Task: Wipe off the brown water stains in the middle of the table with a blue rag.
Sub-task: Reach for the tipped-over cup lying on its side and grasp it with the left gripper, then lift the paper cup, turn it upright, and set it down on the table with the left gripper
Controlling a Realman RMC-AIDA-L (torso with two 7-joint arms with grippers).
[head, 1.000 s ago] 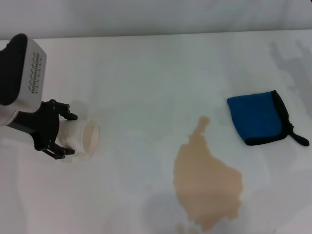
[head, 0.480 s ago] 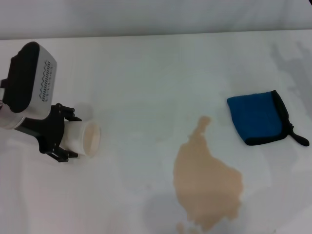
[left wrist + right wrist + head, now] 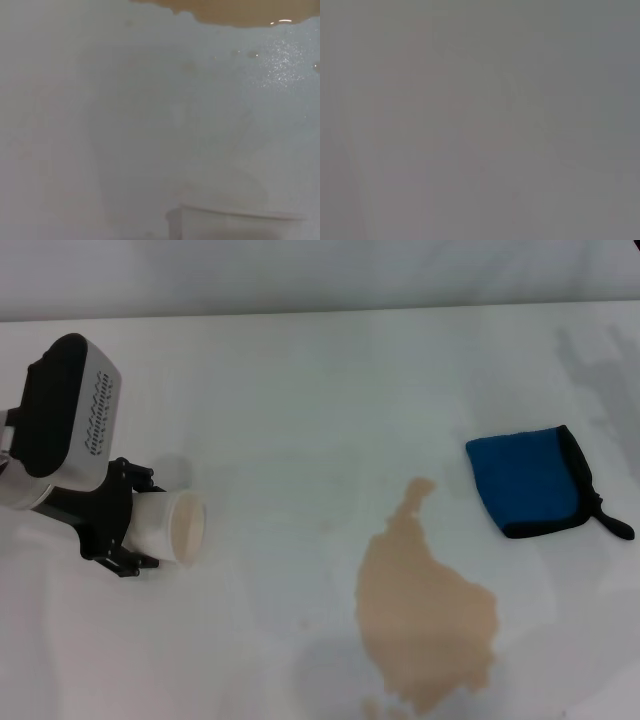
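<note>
Head view: the left gripper is seen at the 9 o'clock edge of the table, its jaws clenched around a paper cup lying on its side, mouth turned toward 3 o'clock. The blue rag is found flat at 3 o'clock, well apart from that gripper, with its black loop tail pointed toward 4 o'clock. The brown water stains are spread between cup and rag, nearer 5 o'clock, the long axis running from a narrow neck at 12 down to a wide blob at 6. The right gripper is not seen; the rag's side is judged to be the right arm's reach, so the rag is likely better fetched by it.

Left wrist view: bare tabletop is shown, with the cup's rim close by and the puddle's edge far off beyond it.

Right wrist view: nothing can be made out.
</note>
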